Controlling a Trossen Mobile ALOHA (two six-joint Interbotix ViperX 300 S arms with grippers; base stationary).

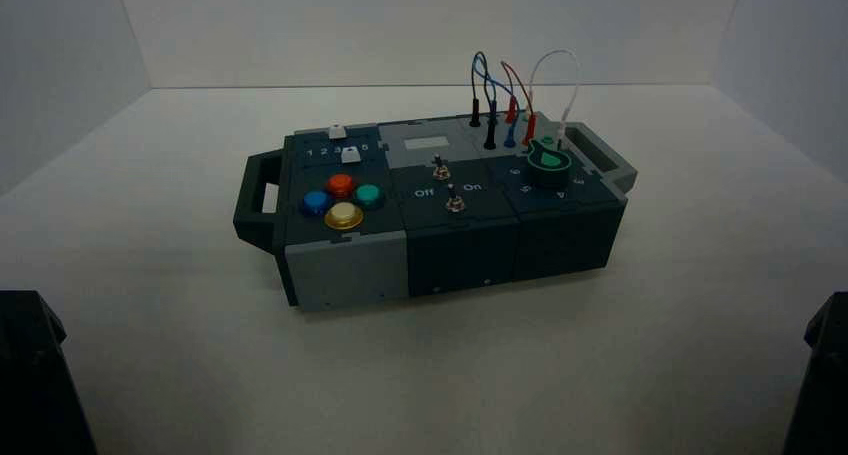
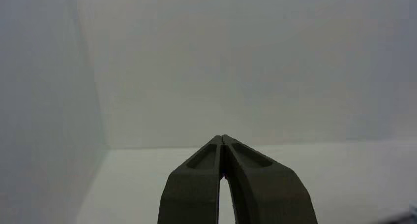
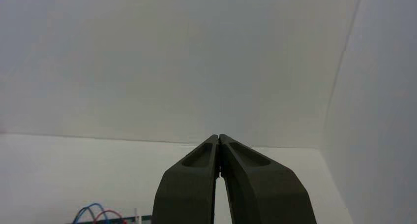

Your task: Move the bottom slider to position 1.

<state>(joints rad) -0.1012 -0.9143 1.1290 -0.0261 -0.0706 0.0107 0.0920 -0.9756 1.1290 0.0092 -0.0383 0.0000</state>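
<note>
The box (image 1: 430,205) stands in the middle of the table in the high view. At its far left corner are two white slider caps. The bottom slider (image 1: 349,155) is the nearer one and sits on a white number scale. Position 1 (image 1: 310,153) is the digit at the left end of that scale, left of the cap. My left gripper (image 2: 223,137) is shut and empty, parked at the near left. My right gripper (image 3: 219,136) is shut and empty, parked at the near right. Neither wrist view shows the sliders.
The box also bears four coloured buttons (image 1: 341,199), two toggle switches (image 1: 454,203) by "Off" and "On" lettering, a green knob (image 1: 548,162) and looped wires (image 1: 510,95). It has a handle at each end. White walls enclose the table.
</note>
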